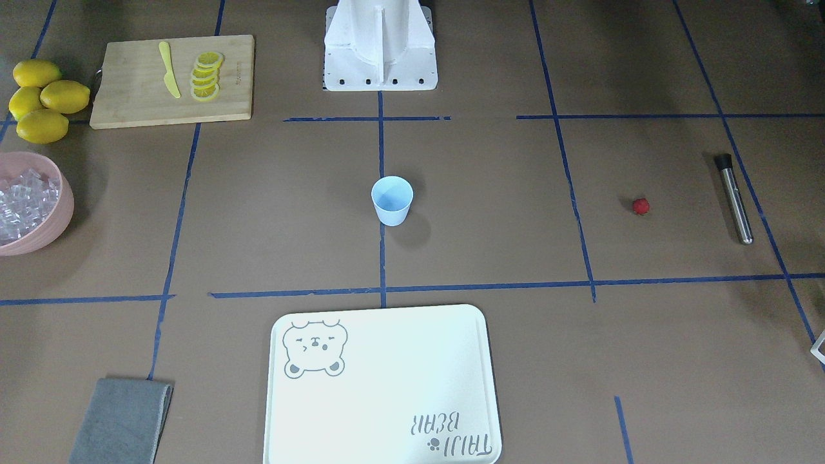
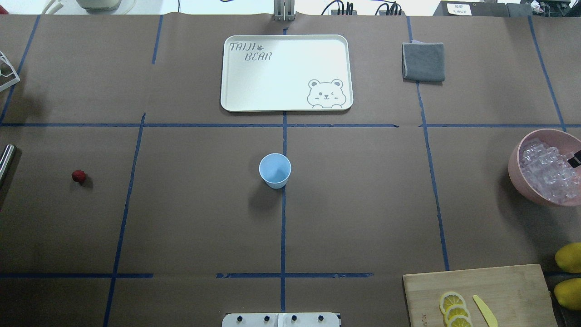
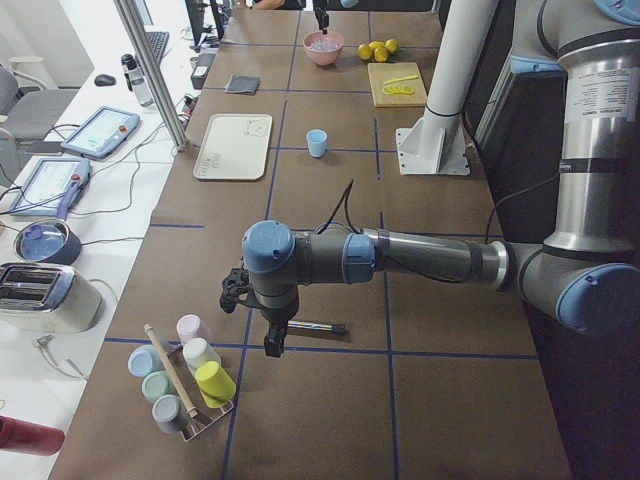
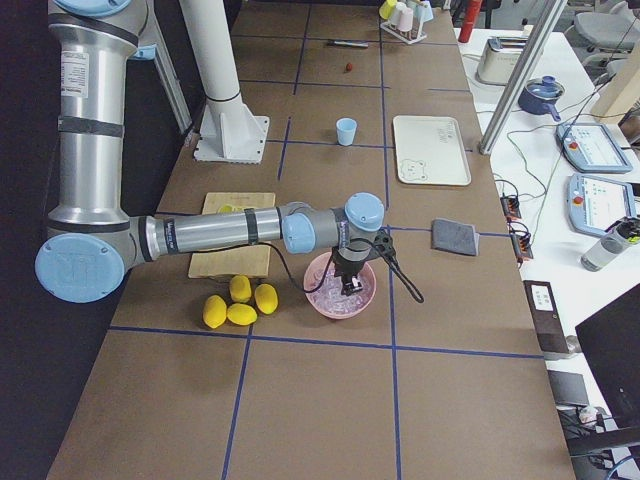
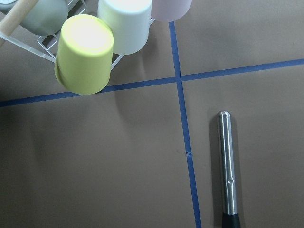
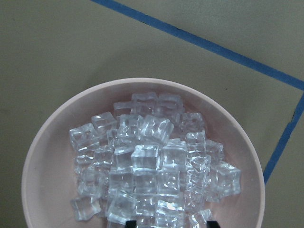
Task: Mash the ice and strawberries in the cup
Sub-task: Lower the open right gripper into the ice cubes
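The light blue cup (image 1: 392, 200) stands upright and empty at the table's middle, also in the overhead view (image 2: 274, 170). The red strawberry (image 1: 640, 206) lies alone on the robot's left side (image 2: 78, 176). Ice cubes (image 6: 152, 161) fill the pink bowl (image 6: 47, 156) on the robot's right (image 2: 515, 168). My right gripper (image 4: 350, 285) hangs just above the ice; its dark fingertips (image 6: 130, 223) show apart at the right wrist view's bottom edge, holding nothing. My left gripper (image 3: 272, 345) hangs over a steel muddler (image 5: 227, 166); I cannot tell whether it is open.
A white bear tray (image 2: 286, 72) and a grey cloth (image 2: 423, 61) lie at the far side. A wooden board (image 1: 174, 80) holds lemon slices and a yellow knife, with whole lemons (image 1: 42, 100) beside it. A rack of cups (image 5: 95, 38) stands near the muddler.
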You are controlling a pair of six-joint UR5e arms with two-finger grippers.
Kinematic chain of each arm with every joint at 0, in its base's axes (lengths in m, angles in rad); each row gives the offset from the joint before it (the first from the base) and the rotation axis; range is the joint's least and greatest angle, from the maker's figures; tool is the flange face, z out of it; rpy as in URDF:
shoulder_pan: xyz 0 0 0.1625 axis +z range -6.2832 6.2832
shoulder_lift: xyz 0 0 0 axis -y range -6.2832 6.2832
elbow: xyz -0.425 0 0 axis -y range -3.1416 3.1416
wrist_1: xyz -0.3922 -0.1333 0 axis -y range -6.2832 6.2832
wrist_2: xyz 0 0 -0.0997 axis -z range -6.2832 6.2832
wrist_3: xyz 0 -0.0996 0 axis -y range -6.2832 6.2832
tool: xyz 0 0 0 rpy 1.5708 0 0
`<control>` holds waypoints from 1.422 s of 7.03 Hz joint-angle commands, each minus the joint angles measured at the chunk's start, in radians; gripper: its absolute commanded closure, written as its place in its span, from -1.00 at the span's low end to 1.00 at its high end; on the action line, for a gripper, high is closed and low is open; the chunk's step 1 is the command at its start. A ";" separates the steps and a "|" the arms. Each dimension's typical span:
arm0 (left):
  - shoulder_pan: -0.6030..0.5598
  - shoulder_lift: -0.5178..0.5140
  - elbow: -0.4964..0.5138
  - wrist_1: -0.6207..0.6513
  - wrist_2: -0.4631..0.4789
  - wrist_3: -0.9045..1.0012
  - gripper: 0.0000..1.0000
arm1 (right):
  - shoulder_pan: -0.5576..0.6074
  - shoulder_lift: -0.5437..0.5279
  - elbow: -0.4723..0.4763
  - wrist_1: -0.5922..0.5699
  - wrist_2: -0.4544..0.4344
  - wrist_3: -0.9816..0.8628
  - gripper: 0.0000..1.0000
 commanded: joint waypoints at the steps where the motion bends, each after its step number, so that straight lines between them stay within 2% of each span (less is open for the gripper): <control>1: 0.000 0.000 0.000 0.000 -0.001 0.000 -1.00 | -0.020 -0.005 -0.011 0.003 -0.018 -0.003 -0.16; 3: 0.000 0.000 -0.002 -0.002 0.000 0.000 -1.00 | -0.038 -0.005 -0.014 0.003 -0.018 -0.003 -0.11; 4: 0.000 -0.002 -0.002 -0.002 0.000 0.000 -1.00 | -0.041 -0.006 -0.019 0.003 -0.026 -0.008 -0.01; 10: -0.005 0.000 -0.009 0.000 0.000 0.000 -1.00 | -0.074 -0.017 -0.042 0.004 -0.035 -0.002 -0.02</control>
